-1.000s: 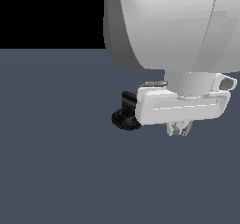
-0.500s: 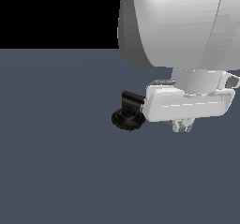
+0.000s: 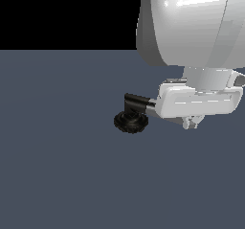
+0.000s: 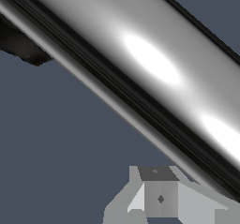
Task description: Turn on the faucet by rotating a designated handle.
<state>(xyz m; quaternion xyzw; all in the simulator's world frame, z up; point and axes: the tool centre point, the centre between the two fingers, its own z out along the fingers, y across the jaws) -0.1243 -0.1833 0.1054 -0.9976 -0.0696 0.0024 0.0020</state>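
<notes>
One arm is filling the upper part of the exterior view's right side, its white hand (image 3: 192, 123) sitting low over the dark grey counter (image 3: 57, 175). The faucet (image 3: 131, 117) is standing on the counter just off the hand's flank, toward the exterior view's left: ribbed round black base (image 3: 130, 122) at the bottom, short black elbow post (image 3: 138, 101) rising above it. The handle (image 3: 150, 109) is showing only as a short grey stub running from the elbow under the hand's white body; the rest is hidden there. In the wrist view the handle (image 4: 140, 73) is running diagonally across most of the frame as a shiny chrome bar, very close to the camera, with one grey fingertip (image 4: 159, 197) showing beside it. Cannot tell whether the hand is open, closed, or gripping the bar; the fingers are mostly hidden in both views.
</notes>
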